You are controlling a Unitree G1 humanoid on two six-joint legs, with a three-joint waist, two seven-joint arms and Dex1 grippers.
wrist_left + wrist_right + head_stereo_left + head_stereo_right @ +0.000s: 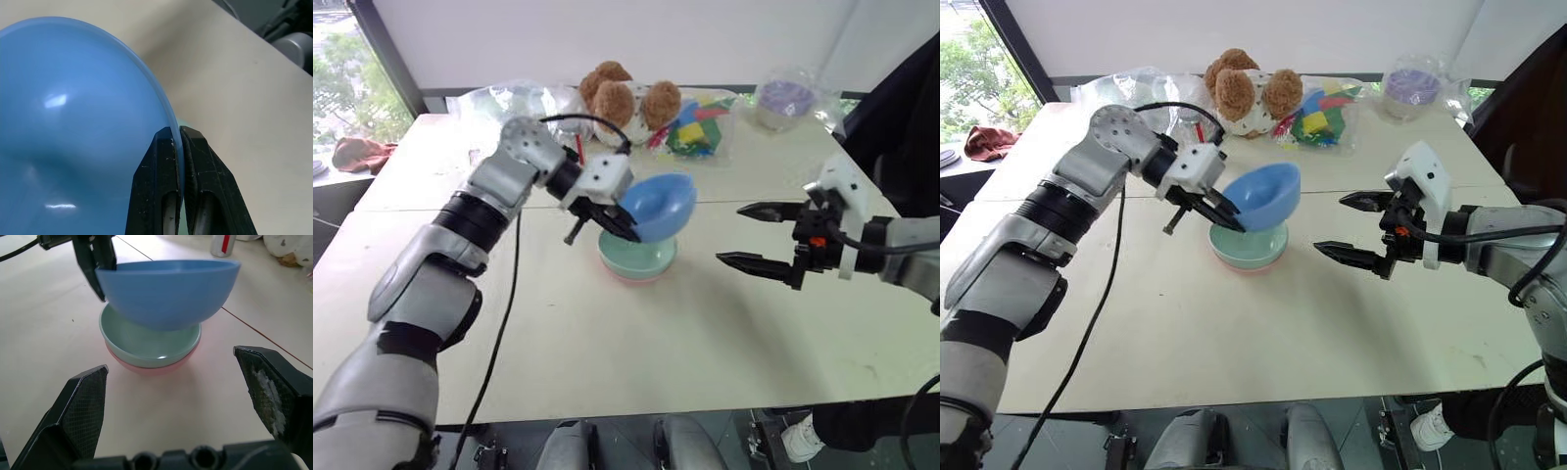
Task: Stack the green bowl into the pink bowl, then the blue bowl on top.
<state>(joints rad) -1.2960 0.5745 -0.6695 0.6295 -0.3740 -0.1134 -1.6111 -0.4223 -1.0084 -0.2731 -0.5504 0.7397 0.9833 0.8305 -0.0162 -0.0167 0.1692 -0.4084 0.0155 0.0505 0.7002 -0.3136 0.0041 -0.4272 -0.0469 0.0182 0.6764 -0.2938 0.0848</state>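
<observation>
Just above the nested pair at the tabletop's (558,372) middle: the blue bowl (658,207), airborne and tilted, mouth turned up and toward 9 o'clock, rim line slanting from low at 9 to high at 3. Pinched at its 9 o'clock rim by the left tool (612,221), black fingers (161,181) pressed together on the thin wall, one inside and one outside. Directly beneath, bottom hanging just over the open mouth and perhaps grazing it: the green bowl (641,259), seated upright in the pink bowl (631,278), only a sliver of pink peeking out under the mint rim. No long axis to speak of, all three being round; what matters is tilt and centring. Judged from this: first stacking step done, second one in its last stretch, needing the blue bowl levelled and lowered straight down. Risk: a tilted release rocking the stack. Off at 3 o'clock, well apart from the stack: the right tool (756,235), fingers spread wide and empty, pointing toward 9. Beyond at 12, a plush bear (625,101) and bagged bricks (697,122).
</observation>
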